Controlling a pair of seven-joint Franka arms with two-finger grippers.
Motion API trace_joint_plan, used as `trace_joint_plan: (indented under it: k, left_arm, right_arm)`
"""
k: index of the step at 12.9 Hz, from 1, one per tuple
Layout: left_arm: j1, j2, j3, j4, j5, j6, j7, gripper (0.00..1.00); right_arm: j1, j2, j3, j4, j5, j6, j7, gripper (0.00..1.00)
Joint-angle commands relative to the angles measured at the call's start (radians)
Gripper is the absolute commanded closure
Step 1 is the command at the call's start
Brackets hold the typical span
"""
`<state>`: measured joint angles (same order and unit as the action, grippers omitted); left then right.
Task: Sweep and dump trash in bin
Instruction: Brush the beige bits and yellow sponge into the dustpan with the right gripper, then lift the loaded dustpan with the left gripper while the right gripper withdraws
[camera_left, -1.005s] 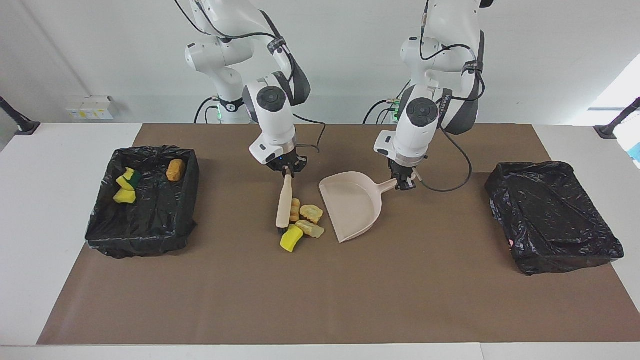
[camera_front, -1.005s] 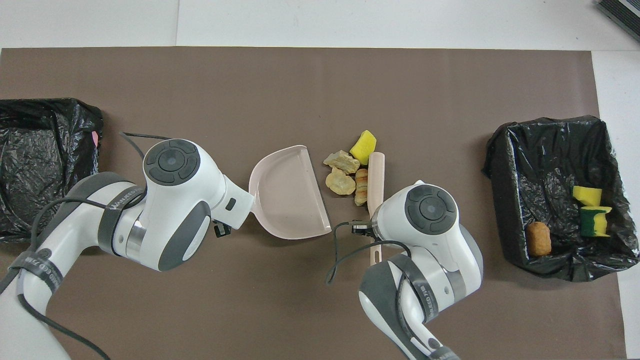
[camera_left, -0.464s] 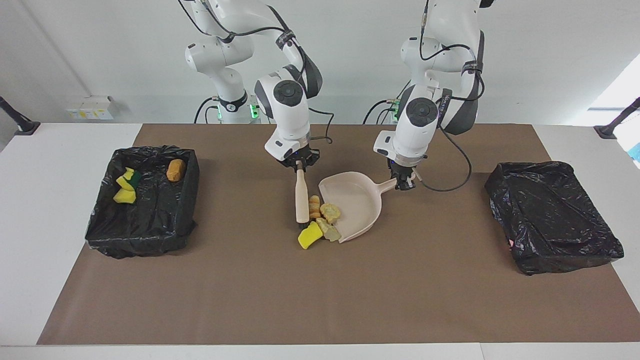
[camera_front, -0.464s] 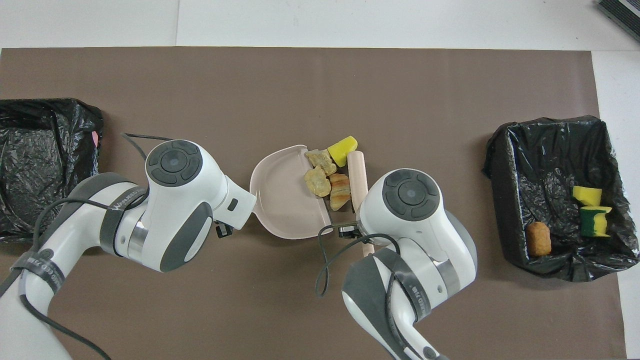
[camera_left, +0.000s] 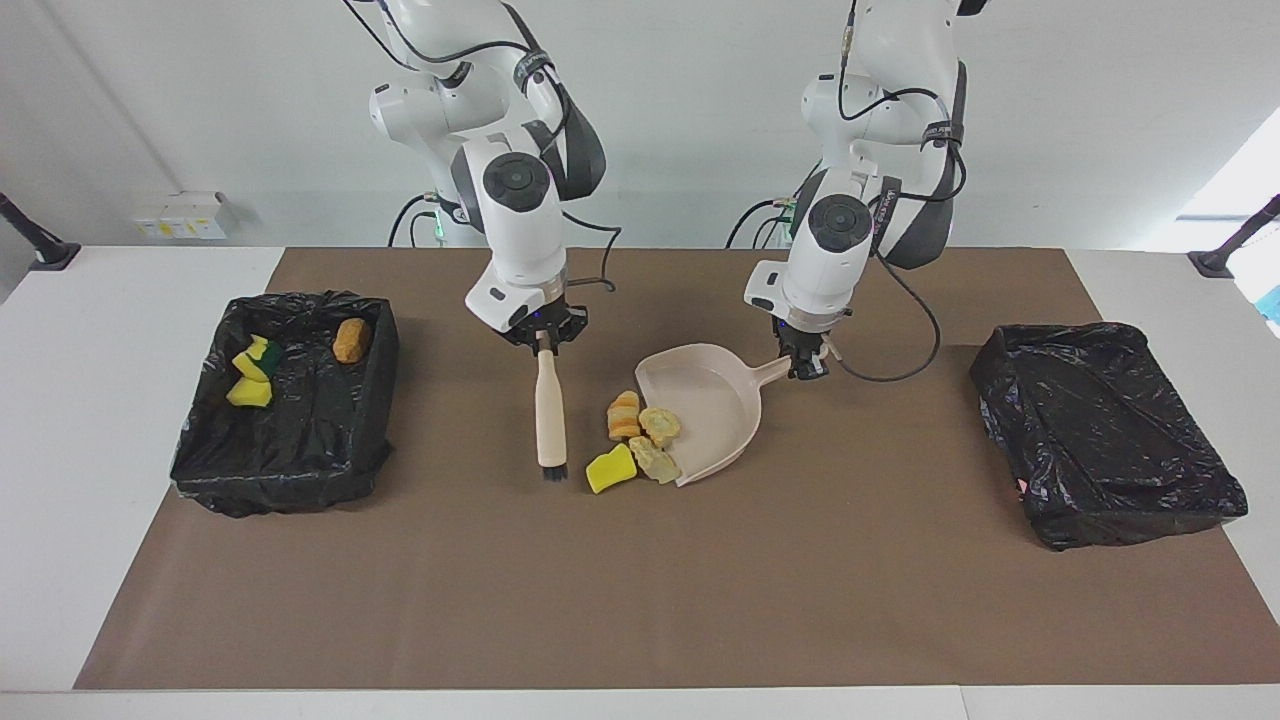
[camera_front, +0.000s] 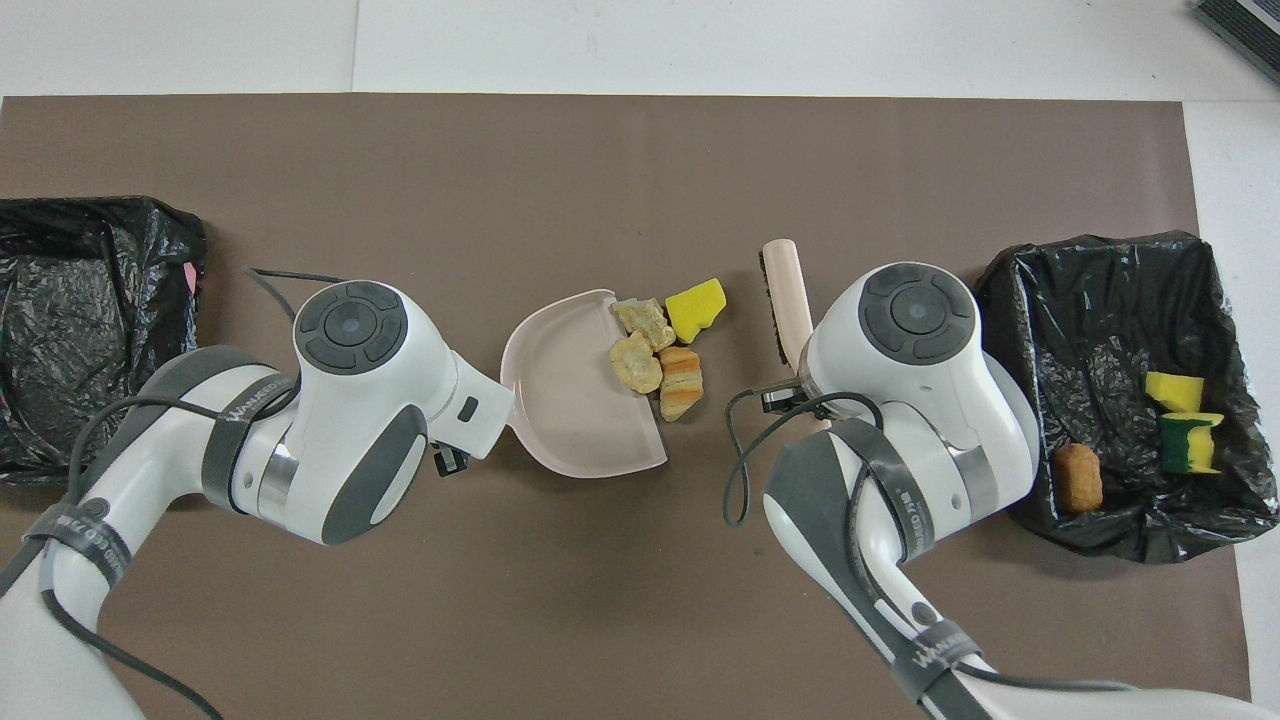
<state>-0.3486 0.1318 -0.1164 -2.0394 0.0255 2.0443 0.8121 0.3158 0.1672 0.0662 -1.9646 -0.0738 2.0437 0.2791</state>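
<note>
1. Right end effector (camera_left: 541, 343) is clamped on the brush (camera_left: 549, 412), whose long axis runs away from the robots, bristles farthest.
2. Left end effector (camera_left: 806, 366) is clamped on the dustpan (camera_left: 712, 415) handle.
3. Trash (camera_left: 634, 440) lies at the dustpan's mouth, which faces the brush, on the worktop (camera_left: 640, 600).

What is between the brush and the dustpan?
Only bare brown mat lies between the beige brush and the foam chunks at the beige plastic dustpan's mouth, in both views.

four foam chunks (camera_left: 634, 445) (camera_front: 668, 343) – yellow, tan – at the dustpan (camera_left: 712, 425) (camera_front: 565, 400) mouth.
</note>
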Motion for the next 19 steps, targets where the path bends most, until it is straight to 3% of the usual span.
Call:
trace_joint_plan:
  k: [1,4,8,11,19]
  left_arm:
    - [-0.015,-0.011,0.011,-0.013,-0.010,0.019,-0.028,1.00]
    - [-0.015,-0.011,0.011,-0.015,-0.010,0.019,-0.028,1.00]
    - [-0.015,-0.011,0.011,-0.015,-0.010,0.019,-0.028,1.00]
    - [-0.015,-0.011,0.011,-0.015,-0.010,0.019,-0.028,1.00]
    - [0.014,-0.006,0.014,-0.007,-0.130,0.060,-0.014,1.00]
  right_arm:
    - [0.020,0.076,0.021,0.030,-0.024,0.044,-0.020,1.00]
    - [0.104,0.095,0.033,0.038,0.031,0.030,-0.014,1.00]
    - [0.232,0.112,0.035,0.035,0.219,0.099,-0.020,1.00]
    - [0.221,0.101,0.035,0.039,0.259,0.078,-0.050,1.00]
    - [0.103,-0.066,0.020,0.029,0.178,-0.144,-0.048,1.00]
